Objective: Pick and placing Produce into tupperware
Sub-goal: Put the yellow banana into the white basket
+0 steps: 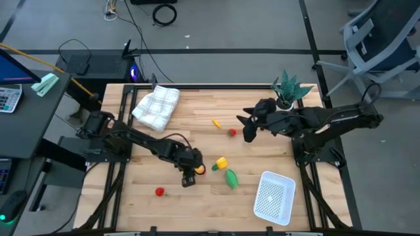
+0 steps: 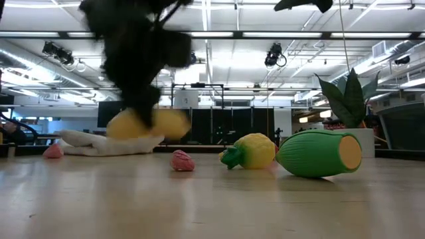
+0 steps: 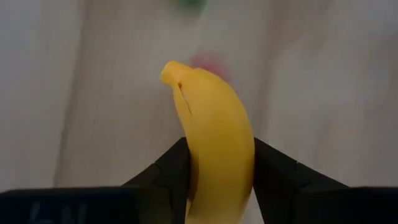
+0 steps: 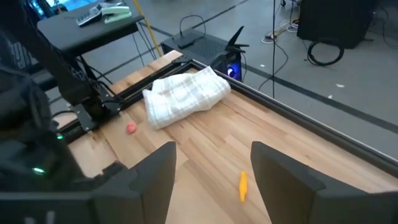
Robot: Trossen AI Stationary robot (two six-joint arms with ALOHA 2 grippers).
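Note:
My left gripper (image 1: 189, 174) is at the table's middle near side, shut on the yellow banana (image 3: 214, 124), which also shows in the low view (image 2: 147, 124). Close to its right lie the yellow pepper (image 1: 220, 163) and the green oblong piece (image 1: 231, 178). One red piece (image 1: 159, 191) lies near the near edge, another (image 1: 231, 132) farther back beside the small yellow-orange piece (image 1: 216, 122). The white tupperware basket (image 1: 274, 196) stands at the near right. My right gripper (image 1: 248, 128) hovers open over the far right, holding nothing. My left gripper pinches the banana between its two fingers (image 3: 165, 171), about its middle (image 3: 221, 165), with the fingers across it. It comes from above, pointing down. The banana lies about level in the hold, lifted just clear of the table, one end (image 3: 173, 71) sticking out past the fingers.
A white checked cloth (image 1: 157, 105) lies at the far left corner. A green spiky plant in a white pot (image 1: 289, 88) stands at the far right, behind my right arm. Bare wood shows between the pepper and the basket.

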